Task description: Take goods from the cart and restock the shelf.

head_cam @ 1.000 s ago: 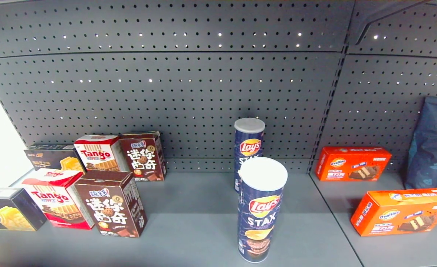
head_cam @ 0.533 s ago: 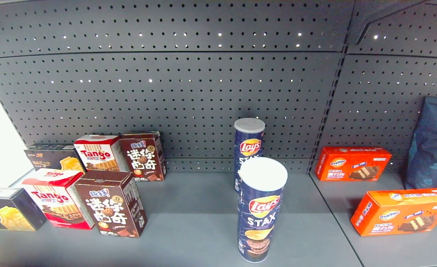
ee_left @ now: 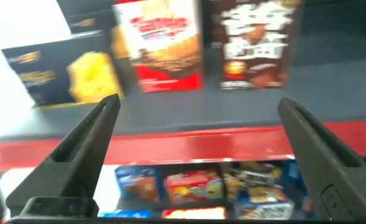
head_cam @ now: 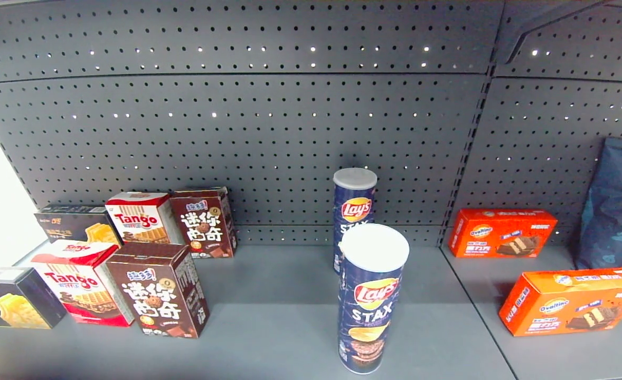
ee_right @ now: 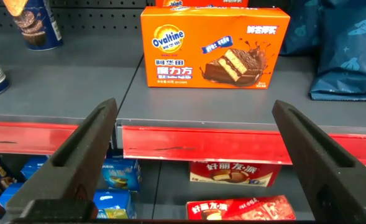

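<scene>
On the grey shelf [head_cam: 279, 327] stand two tall blue chip cans, one at the front [head_cam: 370, 301] and one behind it [head_cam: 354, 211]. Left of them are brown boxes [head_cam: 160, 290], red-and-white wafer boxes [head_cam: 81, 282] and black boxes [head_cam: 10, 298]. Two orange cake boxes [head_cam: 569, 301] lie on the right section. My left gripper [ee_left: 198, 155] is open in front of the shelf edge, facing the wafer box [ee_left: 164, 46] and brown box [ee_left: 257, 43]. My right gripper [ee_right: 195, 158] is open, facing an orange cake box [ee_right: 214, 46].
A red price strip [ee_right: 232, 146] runs along the shelf's front edge. Below it a lower shelf holds packets [ee_left: 195, 186] and red boxes [ee_right: 232, 174]. Dark blue bags [head_cam: 614, 206] stand at the far right. Bare shelf lies between the brown boxes and the cans.
</scene>
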